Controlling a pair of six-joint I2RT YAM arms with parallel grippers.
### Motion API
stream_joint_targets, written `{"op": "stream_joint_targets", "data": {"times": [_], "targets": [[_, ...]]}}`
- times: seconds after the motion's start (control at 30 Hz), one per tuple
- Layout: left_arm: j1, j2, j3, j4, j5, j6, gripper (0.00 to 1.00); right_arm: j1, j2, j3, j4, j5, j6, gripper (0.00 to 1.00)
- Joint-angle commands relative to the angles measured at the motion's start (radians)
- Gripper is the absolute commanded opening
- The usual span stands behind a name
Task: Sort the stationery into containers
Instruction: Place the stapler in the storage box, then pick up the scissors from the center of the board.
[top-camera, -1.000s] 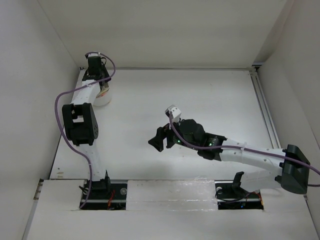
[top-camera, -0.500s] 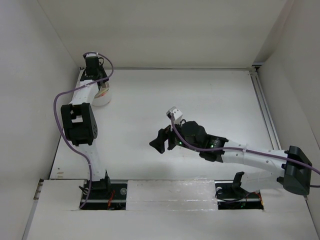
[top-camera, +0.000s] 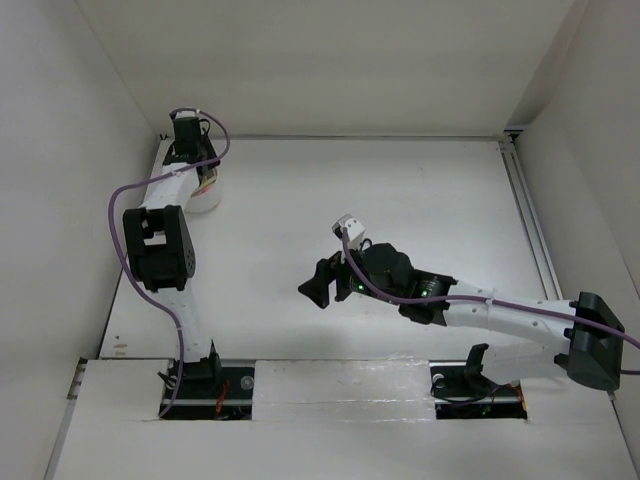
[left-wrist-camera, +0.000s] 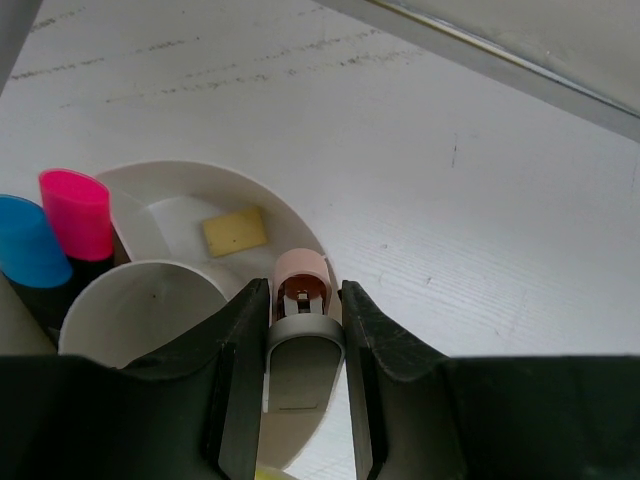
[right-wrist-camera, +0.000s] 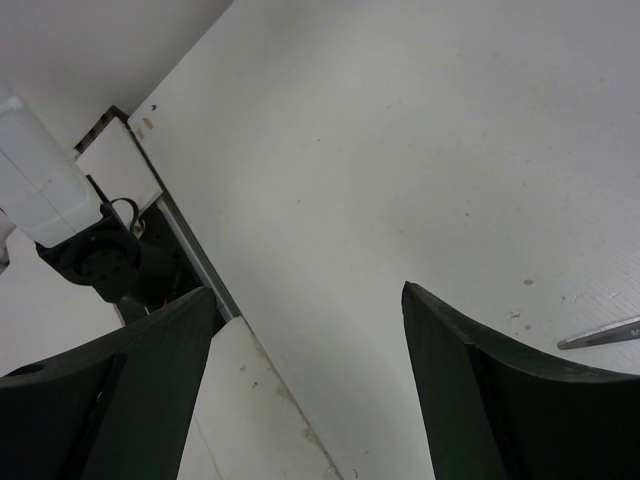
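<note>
1. Left gripper (left-wrist-camera: 300, 302) jaws clamp pink stapler (left-wrist-camera: 300, 272) at white cup (left-wrist-camera: 262, 196) rim; tan eraser (left-wrist-camera: 235, 230) just ahead-left, pink-cap marker (left-wrist-camera: 75, 213) and blue-cap marker (left-wrist-camera: 25, 240) further left.
2. Right gripper (right-wrist-camera: 305, 300) jaws wide apart, holding nothing; bare table (right-wrist-camera: 400, 150) ahead, silver blade tip (right-wrist-camera: 600, 332) just right of the right jaw.

White table (top-camera: 400, 190) — white cup (top-camera: 208, 200) far-left corner, metal blade tip (right-wrist-camera: 600, 332)

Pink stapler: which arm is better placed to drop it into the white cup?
Left: the left tool is shut on the pink stapler at the white cup; the right tool hangs open mid-table.
</note>
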Motion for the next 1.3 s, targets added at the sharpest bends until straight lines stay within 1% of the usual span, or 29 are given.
{"op": "stream_joint_targets", "data": {"times": [0.0,0.07,0.1,0.2,0.27,0.33,0.47,0.5,0.6,0.63,0.7,0.73,0.77,0.8,0.87,0.97,1.0,1.07,1.1,1.17,1.2,1.23,1.27], "targets": [[0.002,-0.062,-0.025,0.041,0.0,0.002,0.05,0.009,-0.029,-0.01,0.048,-0.007,0.013,0.81],[0.002,-0.071,-0.025,0.041,-0.009,0.002,0.08,0.009,-0.04,-0.01,0.048,-0.007,0.013,0.82],[0.002,-0.071,-0.034,0.041,-0.009,0.002,0.15,0.009,-0.05,-0.01,0.048,-0.007,0.013,0.82],[0.002,-0.08,-0.034,0.041,-0.009,0.002,0.31,0.009,-0.05,-0.01,0.048,-0.007,0.022,0.82],[0.002,-0.091,-0.034,0.041,-0.009,0.002,0.38,0.009,-0.06,-0.01,0.048,-0.007,0.022,0.82],[0.002,-0.1,-0.034,0.041,-0.009,-0.008,0.49,0.009,-0.06,-0.01,0.039,-0.007,0.022,0.82],[-0.007,-0.136,0.006,0.021,0.009,-0.009,0.56,0.009,-0.06,-0.01,0.039,0.013,0.022,0.82],[-0.007,-0.136,0.018,0.021,0.009,-0.009,0.6,0.009,-0.049,0.0,0.039,0.022,0.022,0.82],[-0.027,-0.186,0.029,0.012,0.036,-0.018,0.73,0.009,-0.002,0.033,-0.009,0.118,0.055,0.9],[-0.027,-0.206,0.038,0.012,0.046,-0.018,0.8,0.009,0.017,0.05,-0.059,0.14,0.08,0.9],[-0.027,-0.221,0.068,-0.016,0.079,-0.035,0.88,-0.021,0.058,0.085,-0.108,0.192,0.107,0.94],[-0.027,-0.222,0.094,-0.028,0.096,-0.047,0.95,-0.032,0.1,0.117,-0.131,0.209,0.135,0.99],[-0.027,-0.234,0.105,-0.039,0.125,-0.047,1.0,-0.046,0.121,0.137,-0.186,0.229,0.153,0.99],[-0.027,-0.251,0.116,-0.06,0.135,-0.073,1.0,-0.09,0.146,0.16,-0.223,0.264,0.173,0.99],[-0.027,-0.281,0.153,-0.092,0.158,-0.093,1.0,-0.155,0.222,0.229,-0.324,0.264,0.219,0.99],[-0.027,-0.332,0.173,-0.178,0.156,-0.149,1.0,-0.268,0.29,0.268,-0.368,0.251,0.229,0.99],[-0.027,-0.373,0.173,-0.215,0.102,-0.176,1.0,-0.29,0.304,0.268,-0.401,0.251,0.239,0.99],[-0.027,-0.409,0.182,-0.36,0.052,-0.228,1.0,-0.339,0.347,0.297,-0.45,0.321,0.264,0.99],[-0.027,-0.444,0.182,-0.416,0.002,-0.284,1.0,-0.354,0.361,0.297,-0.504,0.348,0.31,0.99],[-0.027,-0.493,0.144,-0.509,0.001,-0.309,1.0,-0.399,0.393,0.306,-0.555,0.434,0.38,0.99],[-0.027,-0.524,0.066,-0.525,0.001,-0.309,1.0,-0.414,0.426,0.306,-0.569,0.447,0.405,0.99],[-0.027,-0.597,0.012,-0.525,0.001,-0.341,1.0,-0.428,0.44,0.306,-0.569,0.447,0.405,0.98],[-0.027,-0.638,-0.05,-0.502,0.001,-0.341,1.0,-0.455,0.453,0.306,-0.557,0.436,0.414,0.98]]}}
